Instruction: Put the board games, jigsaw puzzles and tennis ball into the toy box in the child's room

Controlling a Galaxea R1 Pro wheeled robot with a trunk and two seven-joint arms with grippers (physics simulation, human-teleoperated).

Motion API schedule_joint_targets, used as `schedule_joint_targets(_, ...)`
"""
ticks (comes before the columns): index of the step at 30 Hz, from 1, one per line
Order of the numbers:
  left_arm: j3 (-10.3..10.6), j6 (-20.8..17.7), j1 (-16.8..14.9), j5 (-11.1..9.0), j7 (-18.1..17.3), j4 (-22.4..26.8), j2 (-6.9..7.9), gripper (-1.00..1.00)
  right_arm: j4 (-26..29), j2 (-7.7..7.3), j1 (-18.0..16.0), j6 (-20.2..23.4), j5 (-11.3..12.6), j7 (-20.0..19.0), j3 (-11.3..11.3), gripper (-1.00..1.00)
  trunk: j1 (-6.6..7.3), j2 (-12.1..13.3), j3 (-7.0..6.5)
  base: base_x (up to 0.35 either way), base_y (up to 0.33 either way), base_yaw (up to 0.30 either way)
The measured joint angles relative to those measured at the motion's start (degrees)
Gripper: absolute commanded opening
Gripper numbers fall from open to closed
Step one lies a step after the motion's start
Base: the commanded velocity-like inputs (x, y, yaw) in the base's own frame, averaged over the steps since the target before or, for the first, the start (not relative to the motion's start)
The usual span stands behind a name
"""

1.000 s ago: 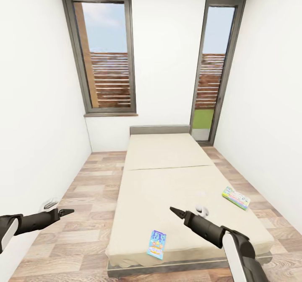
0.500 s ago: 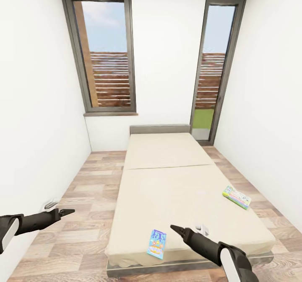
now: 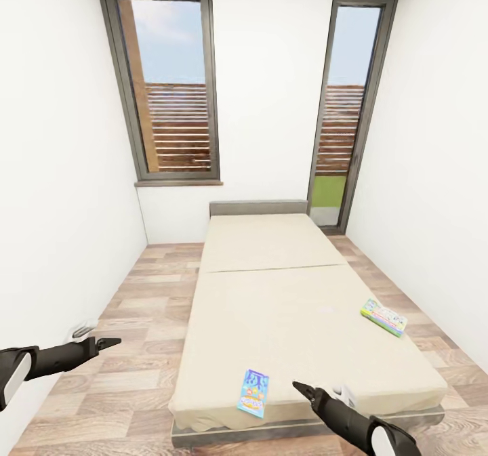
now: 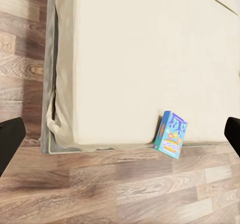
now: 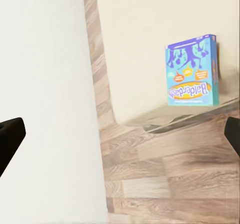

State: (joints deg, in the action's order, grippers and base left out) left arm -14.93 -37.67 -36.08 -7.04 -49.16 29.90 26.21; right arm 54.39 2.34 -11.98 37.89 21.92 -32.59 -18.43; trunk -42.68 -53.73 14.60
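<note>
Head view puts the blue-purple board game [image 3: 253, 393] flat on the bed [image 3: 298, 327], right at the foot edge of the beige mattress and a little toward my left corner of it; through my left wrist camera the same box [image 4: 171, 134] sits at that foot edge above the wooden floor [image 3: 139, 375], and my right wrist camera shows its blue printed cover [image 5: 192, 70]. A second board game, green-edged [image 3: 383, 318], lies by the bed's right edge, well apart from the first. My right gripper [image 3: 303, 391] hangs over the foot edge just beside the blue-purple box, touching nothing, and I cannot tell how far its fingers are parted. My left gripper [image 3: 108, 341] floats over the floor to the left of the bed, near the white wall [image 3: 54, 192], holding nothing; its finger gap I cannot judge either.
</note>
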Motion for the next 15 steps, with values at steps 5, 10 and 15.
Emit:
schedule_joint_targets(5, -0.03, -0.03, 0.00, -0.07, -0.04, 0.00, -0.01, 1.00, -3.33, 0.07, -0.01, -4.82, 0.40, 0.04, -0.17, 1.00, -1.10, -2.01, 0.90, 0.000, 0.000, 0.000)
schedule_joint_targets(10, -0.07, -0.08, 0.00, -0.15, -0.19, 0.00, -0.01, 1.00, -7.23, 0.20, -0.01, -8.33, 0.45, 0.13, -0.14, 1.00, -2.20, -4.02, 1.80, 0.000, 0.000, 0.000)
schedule_joint_targets(15, -0.08, -0.11, 0.00, -0.16, -0.26, 0.00, -0.08, 1.00, -11.97, 0.15, -0.06, -10.70, 0.38, 0.30, -0.14, 1.00, -3.30, -6.02, 2.70, 0.000, 0.000, 0.000)
